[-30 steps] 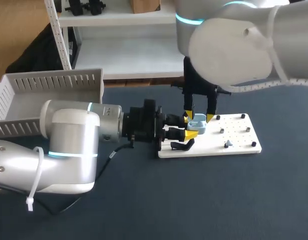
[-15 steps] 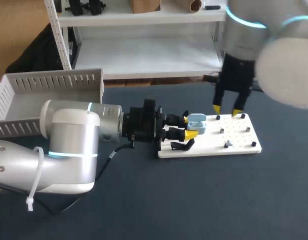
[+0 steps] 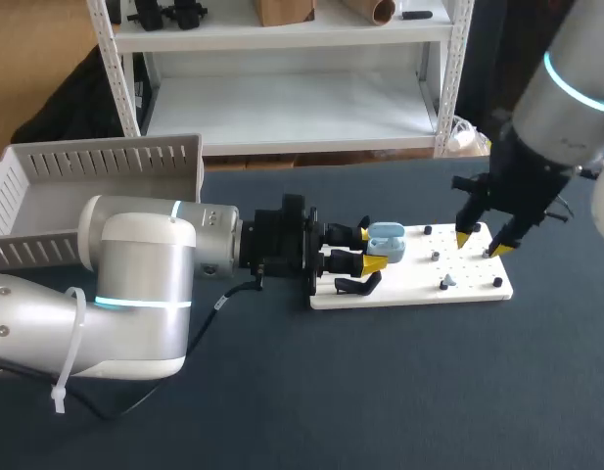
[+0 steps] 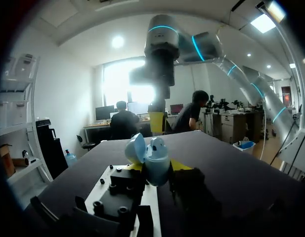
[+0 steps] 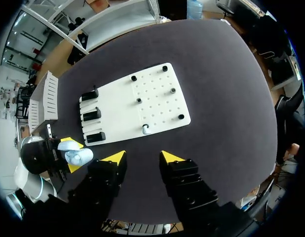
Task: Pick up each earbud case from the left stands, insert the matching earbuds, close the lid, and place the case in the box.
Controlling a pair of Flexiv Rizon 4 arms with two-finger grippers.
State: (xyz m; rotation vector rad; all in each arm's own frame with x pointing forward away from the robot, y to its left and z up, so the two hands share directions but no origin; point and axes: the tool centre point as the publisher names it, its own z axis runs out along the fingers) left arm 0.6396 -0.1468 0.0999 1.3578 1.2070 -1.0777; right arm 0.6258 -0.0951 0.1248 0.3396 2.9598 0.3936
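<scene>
Swinging away from the earbud case [image 3: 386,241], our right gripper [image 3: 481,244] has gone within a second from directly above it to the far right end of the white board [image 3: 399,289], fingers spread and empty. Our left gripper [image 3: 370,248] has stayed put, pinching the case from two sides beside the black stands [image 5: 92,114], lid hinged open. We judge the right arm is now going for the lone earbud [image 3: 445,283] on the board. Whether a bud already sits inside the case, we cannot see. The case is a smooth, rounded, pale-blue shell. The board is flat and matte, drilled with rows of holes. The box [image 3: 96,162] at far left has slotted grey walls.
</scene>
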